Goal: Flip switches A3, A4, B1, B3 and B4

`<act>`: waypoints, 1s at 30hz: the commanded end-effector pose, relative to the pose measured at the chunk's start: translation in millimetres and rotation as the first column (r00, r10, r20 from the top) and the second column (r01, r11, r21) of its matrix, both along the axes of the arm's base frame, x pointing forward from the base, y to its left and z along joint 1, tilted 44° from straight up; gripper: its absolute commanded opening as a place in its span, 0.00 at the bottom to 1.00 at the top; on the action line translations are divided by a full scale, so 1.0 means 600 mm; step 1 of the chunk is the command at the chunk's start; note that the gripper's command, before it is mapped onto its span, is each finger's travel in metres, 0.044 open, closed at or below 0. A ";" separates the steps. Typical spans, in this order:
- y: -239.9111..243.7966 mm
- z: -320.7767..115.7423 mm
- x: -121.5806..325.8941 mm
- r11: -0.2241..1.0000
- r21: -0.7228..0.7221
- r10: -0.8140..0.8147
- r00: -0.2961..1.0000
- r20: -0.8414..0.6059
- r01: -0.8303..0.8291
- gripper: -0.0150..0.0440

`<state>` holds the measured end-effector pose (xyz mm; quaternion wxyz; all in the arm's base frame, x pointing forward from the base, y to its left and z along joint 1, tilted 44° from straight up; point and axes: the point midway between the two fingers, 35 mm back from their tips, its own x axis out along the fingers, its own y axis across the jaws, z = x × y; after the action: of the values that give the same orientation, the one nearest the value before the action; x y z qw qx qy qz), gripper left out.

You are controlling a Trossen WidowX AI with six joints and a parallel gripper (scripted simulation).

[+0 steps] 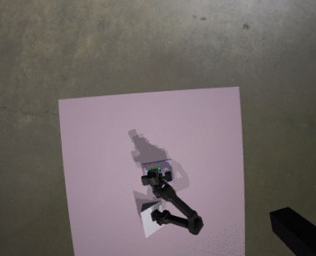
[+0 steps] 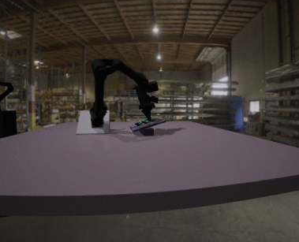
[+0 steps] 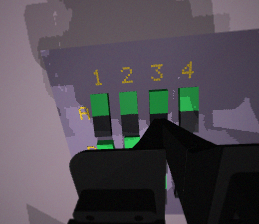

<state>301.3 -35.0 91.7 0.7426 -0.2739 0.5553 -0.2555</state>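
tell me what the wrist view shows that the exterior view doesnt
Only the wrist view shows the printed column numbers, the row A switches one by one, and the shut gripper's tip at A3's near end. Only the exterior view shows the whole arm, its white base and the panel's tilt. Both show green switches and the gripper over the panel.
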 end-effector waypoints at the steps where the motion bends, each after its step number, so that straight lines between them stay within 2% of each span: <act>1: -0.001 -0.001 0.000 1.000 -0.001 0.003 1.000 -0.002 -0.003 0.25; 4: 0.010 0.008 -0.001 1.000 0.003 -0.002 1.000 -0.003 0.002 0.25; 10: 0.074 0.072 -0.023 1.000 0.003 -0.015 1.000 -0.024 0.015 0.25; 21: 0.047 0.099 -0.025 1.000 0.002 -0.015 1.000 -0.024 0.015 0.25; 26: 0.009 0.061 -0.014 1.000 -0.001 0.002 1.000 -0.005 -0.002 0.25; 30: 0.006 0.059 -0.013 1.000 -0.001 0.003 1.000 -0.004 -0.003 0.25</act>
<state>291.7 -26.9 129.1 0.7383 -0.2724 0.5619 -0.2549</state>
